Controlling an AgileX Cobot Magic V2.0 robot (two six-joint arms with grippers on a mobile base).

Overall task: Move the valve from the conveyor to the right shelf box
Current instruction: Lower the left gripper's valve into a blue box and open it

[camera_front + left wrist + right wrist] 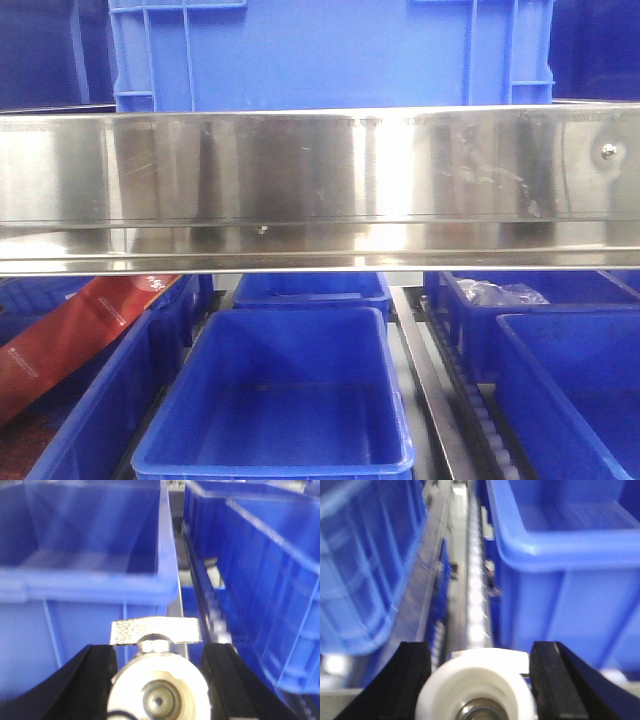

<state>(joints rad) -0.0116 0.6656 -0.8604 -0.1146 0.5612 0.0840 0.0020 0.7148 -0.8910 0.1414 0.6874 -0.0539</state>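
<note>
Valve [159, 690] clenched in left pincer [160, 655], held just left of roller track [214, 622]; blue bin [90, 582] seen left of same track, not yet reached. Right pincer [481, 652] clamped on similar white round part [476, 685], at track's near end. Valve judged rigid, fairly heavy, smooth, likely slippery; grip best taken across round body, silver wing handle [156, 631] left free

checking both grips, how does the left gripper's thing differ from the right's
The left valve shows a speckled metal wing handle on top; the right piece shows only part of one. The left valve looks cream, the right piece whiter. Both are round, between black fingers.
</note>
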